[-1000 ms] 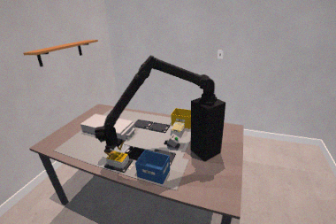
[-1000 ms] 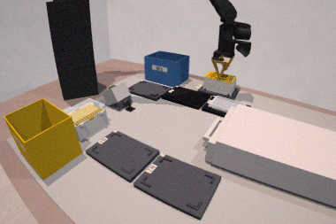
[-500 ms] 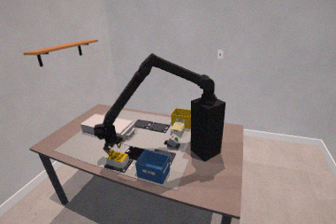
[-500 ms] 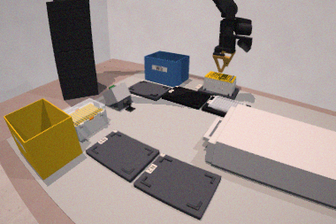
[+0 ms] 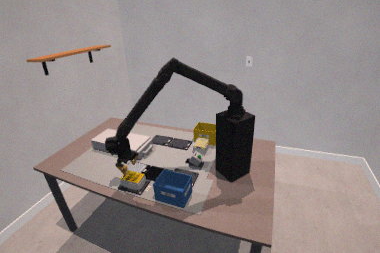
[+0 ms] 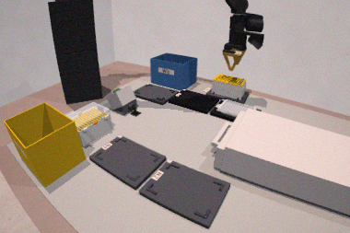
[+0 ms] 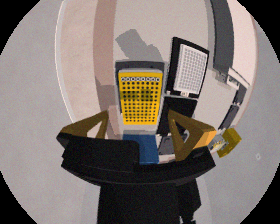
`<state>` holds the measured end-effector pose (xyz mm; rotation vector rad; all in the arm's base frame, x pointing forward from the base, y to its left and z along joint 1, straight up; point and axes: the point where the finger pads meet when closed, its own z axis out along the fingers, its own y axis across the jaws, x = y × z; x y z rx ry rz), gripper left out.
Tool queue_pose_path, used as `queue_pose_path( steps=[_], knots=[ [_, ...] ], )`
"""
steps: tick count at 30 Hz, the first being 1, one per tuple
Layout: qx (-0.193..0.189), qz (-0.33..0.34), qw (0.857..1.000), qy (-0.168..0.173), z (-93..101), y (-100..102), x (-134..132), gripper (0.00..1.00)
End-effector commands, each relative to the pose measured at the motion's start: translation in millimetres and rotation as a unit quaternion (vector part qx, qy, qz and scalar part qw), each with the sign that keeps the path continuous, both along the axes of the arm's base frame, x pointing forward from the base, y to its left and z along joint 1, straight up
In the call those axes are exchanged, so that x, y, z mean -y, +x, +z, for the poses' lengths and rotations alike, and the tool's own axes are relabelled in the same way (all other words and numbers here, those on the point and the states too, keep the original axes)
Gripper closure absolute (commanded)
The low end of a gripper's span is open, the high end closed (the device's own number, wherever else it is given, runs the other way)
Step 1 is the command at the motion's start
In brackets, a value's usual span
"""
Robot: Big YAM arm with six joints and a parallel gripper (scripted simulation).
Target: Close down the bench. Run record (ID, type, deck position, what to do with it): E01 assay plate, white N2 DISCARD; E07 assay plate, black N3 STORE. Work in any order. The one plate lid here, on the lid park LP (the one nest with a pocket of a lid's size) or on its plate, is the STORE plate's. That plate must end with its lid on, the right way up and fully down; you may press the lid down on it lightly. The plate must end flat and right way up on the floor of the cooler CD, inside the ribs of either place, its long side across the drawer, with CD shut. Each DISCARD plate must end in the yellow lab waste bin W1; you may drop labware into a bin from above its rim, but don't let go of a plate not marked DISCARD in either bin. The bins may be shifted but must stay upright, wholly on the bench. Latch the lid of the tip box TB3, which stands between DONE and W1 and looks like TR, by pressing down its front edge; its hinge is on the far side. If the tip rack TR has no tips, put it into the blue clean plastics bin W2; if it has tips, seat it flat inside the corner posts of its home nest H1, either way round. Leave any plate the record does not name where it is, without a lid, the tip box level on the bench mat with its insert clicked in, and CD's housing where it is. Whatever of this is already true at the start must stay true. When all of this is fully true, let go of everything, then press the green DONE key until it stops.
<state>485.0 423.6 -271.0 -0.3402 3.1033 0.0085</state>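
My gripper (image 6: 234, 63) is open and empty, hanging a little above the tip rack (image 6: 228, 86). The rack has a yellow top and pale sides and sits on a dark nest at the mat's far end. In the wrist view the rack (image 7: 140, 99) lies between and beyond my fingers. A white assay plate (image 6: 233, 108) lies next to the rack, and it also shows in the wrist view (image 7: 189, 63). A black plate (image 6: 193, 100) lies on the neighbouring nest. The tip box (image 6: 92, 123) stands beside the yellow bin (image 6: 41, 140).
The blue bin (image 6: 173, 71) stands behind the row of nests, near the rack. The long pale cooler (image 6: 290, 154) lies on the right. Two empty dark nests (image 6: 127, 159) (image 6: 185, 192) lie in front. The grey key block (image 6: 122, 99) stands near the arm's black pedestal (image 6: 75, 48).
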Motion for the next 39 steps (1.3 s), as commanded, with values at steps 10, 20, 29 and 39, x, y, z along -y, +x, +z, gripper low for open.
queue_pose_path(
  steps=[10,20,29,39],
  knots=[
    [0.004,-0.008,1.000,0.002,30.7,3,-1,0.00],
    [0.009,-0.008,1.000,0.006,49.7,6,-4,0.00],
    [0.001,-0.008,1.000,0.000,49.2,0,1,0.00],
    [0.004,-0.008,1.000,0.002,53.3,2,-1,0.00]
  ],
)
